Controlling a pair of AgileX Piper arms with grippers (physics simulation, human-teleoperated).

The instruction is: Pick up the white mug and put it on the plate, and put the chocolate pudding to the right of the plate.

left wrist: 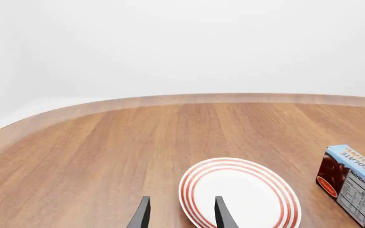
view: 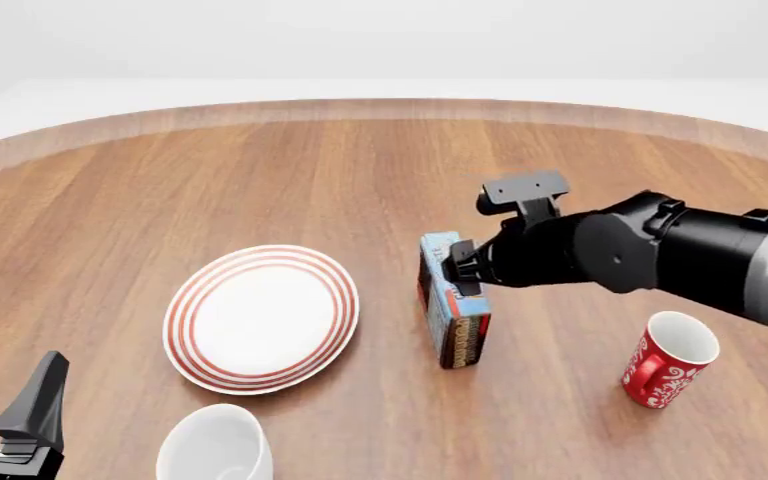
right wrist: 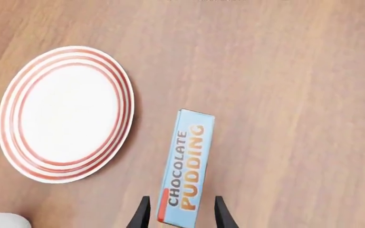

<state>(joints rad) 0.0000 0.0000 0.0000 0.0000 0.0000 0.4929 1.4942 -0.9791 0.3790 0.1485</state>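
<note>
The chocolate pudding stands on edge on the table, right of the plate. My right gripper is open, its fingers straddling the box's top end with a small gap on each side; the right wrist view shows the pudding box between them. The white mug stands at the near edge just in front of the plate; its rim shows in the right wrist view. My left gripper is open and empty at the near left. In the left wrist view its tips sit by the plate.
A red mug with white swirls stands on the near right, right of the pudding box. The right arm reaches in from the right above it. The table's curved far edge runs across the back.
</note>
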